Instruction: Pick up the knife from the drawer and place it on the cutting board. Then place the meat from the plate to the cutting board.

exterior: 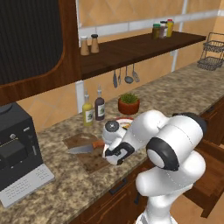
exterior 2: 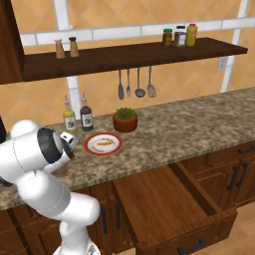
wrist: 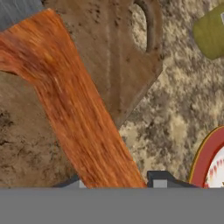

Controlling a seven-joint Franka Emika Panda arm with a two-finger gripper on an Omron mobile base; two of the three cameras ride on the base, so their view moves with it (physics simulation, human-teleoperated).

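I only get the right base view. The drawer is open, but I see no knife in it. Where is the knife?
Observer: In the left base view the knife lies flat on the cutting board.
Operator: Is the gripper holding it?
Observer: In the hand view the knife's orange-brown handle runs between the finger tips of the gripper. I cannot tell whether they pinch it.
Operator: Is the board just a plain rectangle?
Observer: No. The hand view shows a grip hole cut through it near one end.
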